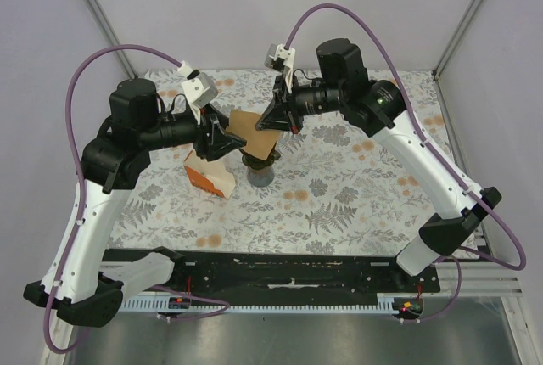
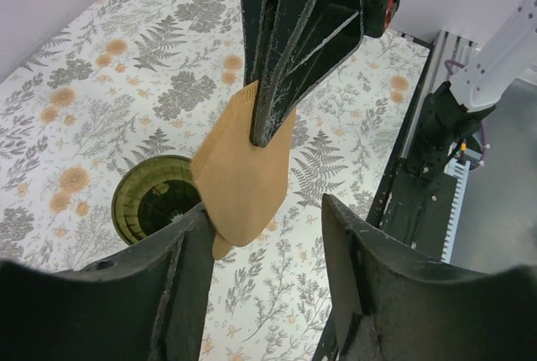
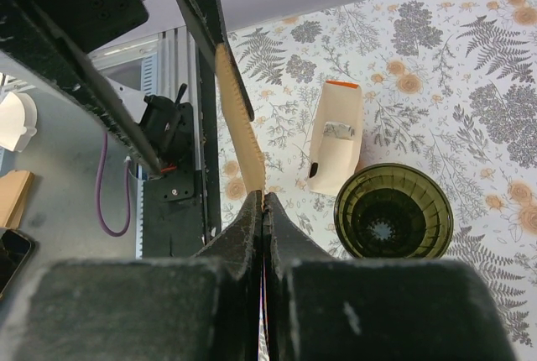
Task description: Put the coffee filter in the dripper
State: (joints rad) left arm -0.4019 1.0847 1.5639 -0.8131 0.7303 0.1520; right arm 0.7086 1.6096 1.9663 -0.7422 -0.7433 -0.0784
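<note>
The right claw is pressed together on one edge of the coffee filter, holding the tan paper cone in the air, flat and hanging down. The left claw stands apart with its fingers either side of the filter's lower part. One finger sits right at the rounded edge, the other well off it, so there is no clamp. The dripper stands upright on the flowered desk under and a little to the side of the filter, its ribbed inside bare down to the bottom opening. Just beside it lies the orange and white carton — its contents cannot be made out.
</note>
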